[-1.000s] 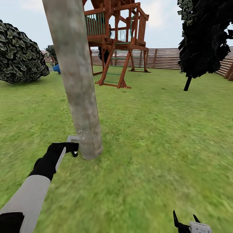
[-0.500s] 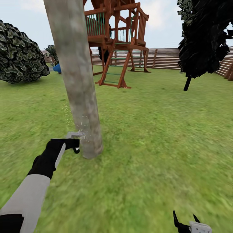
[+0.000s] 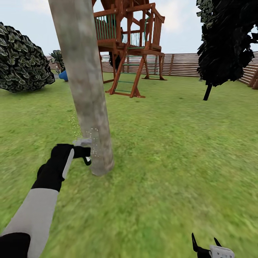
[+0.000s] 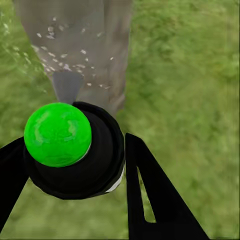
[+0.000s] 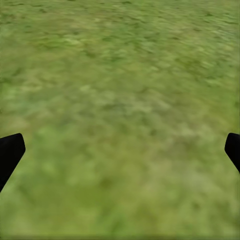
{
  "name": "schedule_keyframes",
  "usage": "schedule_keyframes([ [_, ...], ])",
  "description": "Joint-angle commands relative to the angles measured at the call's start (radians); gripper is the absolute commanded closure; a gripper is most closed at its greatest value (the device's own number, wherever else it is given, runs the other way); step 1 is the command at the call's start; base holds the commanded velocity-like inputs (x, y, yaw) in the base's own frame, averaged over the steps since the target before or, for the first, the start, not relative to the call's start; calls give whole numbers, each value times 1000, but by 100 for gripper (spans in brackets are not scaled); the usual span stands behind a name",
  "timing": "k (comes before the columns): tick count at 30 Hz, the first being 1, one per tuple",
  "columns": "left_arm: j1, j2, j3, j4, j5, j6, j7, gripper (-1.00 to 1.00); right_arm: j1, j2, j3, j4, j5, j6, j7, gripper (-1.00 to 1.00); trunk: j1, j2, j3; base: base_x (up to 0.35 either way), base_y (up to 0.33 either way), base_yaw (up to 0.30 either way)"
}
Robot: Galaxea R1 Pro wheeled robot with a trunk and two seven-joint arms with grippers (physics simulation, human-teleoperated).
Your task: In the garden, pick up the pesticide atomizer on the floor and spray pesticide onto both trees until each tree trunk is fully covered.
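- Left gripper (image 3: 83, 152) is clamped on the pesticide atomizer (image 4: 75, 150), held low, just beside the tree trunk (image 3: 86, 89).
- Pesticide (image 4: 65, 57) specks dot the bark near the nozzle.
- Right gripper (image 3: 206, 245) hangs with fingers spread, holding nothing, over the grass (image 5: 120, 100).
- Beyond the trunk: a wooden play tower (image 3: 130, 46), slatted fence (image 3: 179, 64), broad-leaved bush (image 3: 21, 61), and a dark thin-stemmed tree (image 3: 225, 39).

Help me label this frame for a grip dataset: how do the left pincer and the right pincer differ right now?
The left pincer is shut on the pesticide atomizer; the right pincer is open, holding nothing. The left is raised close beside the tree trunk, with pale specks flying onto the bark; the right hangs low over bare grass, away from the trunk. Both have black fingers.
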Motion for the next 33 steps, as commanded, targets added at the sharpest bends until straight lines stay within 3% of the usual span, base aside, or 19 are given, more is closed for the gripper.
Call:
schedule_keyframes([
  [1,-10,-11,1,-16,-13,12,0,100,0,0,0,0,0,0,0,-100,0,0,0,0,0,0],
  [4,-20,9,3,-24,-21,18,0,100,0,0,0,0,-1,0,0,-100,0,0,0,0,0,0],
  [6,-28,55,5,-25,-14,19,-1,100,0,0,0,0,-1,0,0,-100,0,0,0,0,0,0],
  [8,-31,75,4,-27,-11,29,-1,100,0,0,0,-1,0,0,0,-100,0,0,0,0,0,0],
  [12,-52,50,0,-53,-10,34,-2,100,0,0,0,0,0,0,0,-100,0,0,0,0,0,0],
  [13,-56,32,-2,-56,-11,37,-3,100,0,0,0,-1,0,0,0,-100,0,0,0,0,0,0],
  [15,-61,18,-21,-67,-12,39,-2,100,0,0,0,-1,0,0,0,-100,0,0,0,0,0,0],
  [16,-62,22,-32,-71,-13,40,-2,100,0,0,0,0,0,0,0,-100,0,0,0,0,0,0],
  [17,-62,45,-30,-71,-15,41,-1,100,0,0,0,-1,0,0,0,-100,0,0,0,0,0,0],
  [18,-61,95,-29,-70,-13,41,-2,100,0,0,0,0,0,0,0,-100,0,0,0,0,0,0],
  [19,-58,101,-30,-66,-12,41,-2,100,0,0,0,0,0,0,0,-100,0,0,0,0,0,0],
  [25,-44,103,-43,-48,-12,42,-16,100,0,0,0,-1,0,-1,0,-100,0,0,0,0,0,0],
  [28,-43,103,-81,-31,-13,41,-59,100,0,0,0,0,0,-1,0,-100,0,0,0,0,0,0],
  [33,-61,105,-76,-28,-11,42,-64,100,0,0,0,-1,-1,0,0,-100,0,0,0,0,0,0],
])
